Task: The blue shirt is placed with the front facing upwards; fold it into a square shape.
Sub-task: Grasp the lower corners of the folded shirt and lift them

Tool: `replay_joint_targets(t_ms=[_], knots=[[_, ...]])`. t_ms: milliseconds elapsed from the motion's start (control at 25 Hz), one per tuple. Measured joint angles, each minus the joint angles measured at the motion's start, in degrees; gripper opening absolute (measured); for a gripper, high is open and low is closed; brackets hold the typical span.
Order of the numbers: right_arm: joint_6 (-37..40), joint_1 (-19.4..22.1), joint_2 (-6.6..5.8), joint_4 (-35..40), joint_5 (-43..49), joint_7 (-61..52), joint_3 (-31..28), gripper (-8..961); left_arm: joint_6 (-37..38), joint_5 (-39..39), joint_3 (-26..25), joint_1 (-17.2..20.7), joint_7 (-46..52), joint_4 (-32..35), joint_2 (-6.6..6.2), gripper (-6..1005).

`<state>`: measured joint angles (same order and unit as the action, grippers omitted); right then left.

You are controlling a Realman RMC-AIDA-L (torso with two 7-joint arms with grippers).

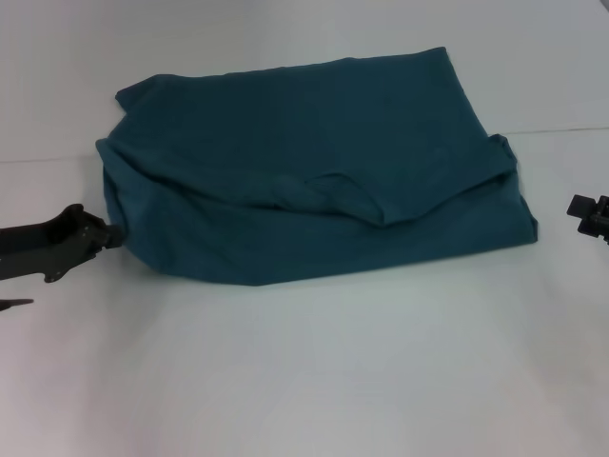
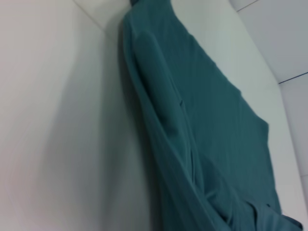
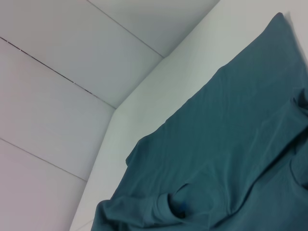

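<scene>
Head view: folded blue shirt (image 1: 314,171) between left claw (image 1: 112,234) and right claw (image 1: 582,211).

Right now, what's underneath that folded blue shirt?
The blue shirt lies folded in layers on the white table, which shows all round it. Whatever is between the layers or beneath them is covered. The left gripper is at the shirt's edge, the right gripper off it.

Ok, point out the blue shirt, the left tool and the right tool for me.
blue shirt (image 1: 314,143): head view, upper folded panel.
left tool (image 1: 112,234): head view, tip at the shirt's left edge.
right tool (image 1: 582,207): head view, tip, apart from the shirt.
</scene>
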<state>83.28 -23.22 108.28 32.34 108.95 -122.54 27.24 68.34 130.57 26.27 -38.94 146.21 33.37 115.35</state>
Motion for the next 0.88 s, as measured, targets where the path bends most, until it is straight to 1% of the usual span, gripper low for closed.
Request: replay_joint_targets(t_ms=[280,360,400,440,640,720,760,880], knots=[[-0.2,0.0,-0.03,0.0,0.2,0.1,0.2,582,0.6,-0.5,-0.4,0.4,-1.0,-0.1,-0.06,-2],[-0.4,0.0,-0.28,0.4,1.3,0.1,0.5,582,0.6,-0.5,-0.3,0.4,-1.2,-0.2,-0.06,-2],[-0.5,-0.2,-0.60,0.8,2.6,0.0,0.5,582,0.4,-0.5,-0.2,0.3,-1.2,-0.2,-0.06,-2],[-0.7,-0.5,-1.18,1.3,3.9,-0.3,0.5,582,0.2,-0.4,-0.1,0.2,-1.3,-0.2,-0.04,-2],[-1.6,-4.1,-5.13,3.9,13.8,-5.2,0.6,582,-0.2,-0.2,0.2,-0.1,-2.2,-0.2,0.11,-2],[-1.8,-5.7,-5.69,5.8,17.4,-7.8,0.6,582,-0.3,-0.2,0.2,-0.1,-2.6,-0.3,0.16,-2],[-2.1,-6.6,-5.73,7.1,19.2,-9.2,0.6,582,-0.4,-0.2,0.2,-0.1,-2.8,-0.3,0.18,-2],[-3.9,-9.6,-5.34,9.5,24.8,-12.6,0.7,582,-0.2,-0.3,0.2,-0.1,-3.3,-0.3,0.24,-2]])
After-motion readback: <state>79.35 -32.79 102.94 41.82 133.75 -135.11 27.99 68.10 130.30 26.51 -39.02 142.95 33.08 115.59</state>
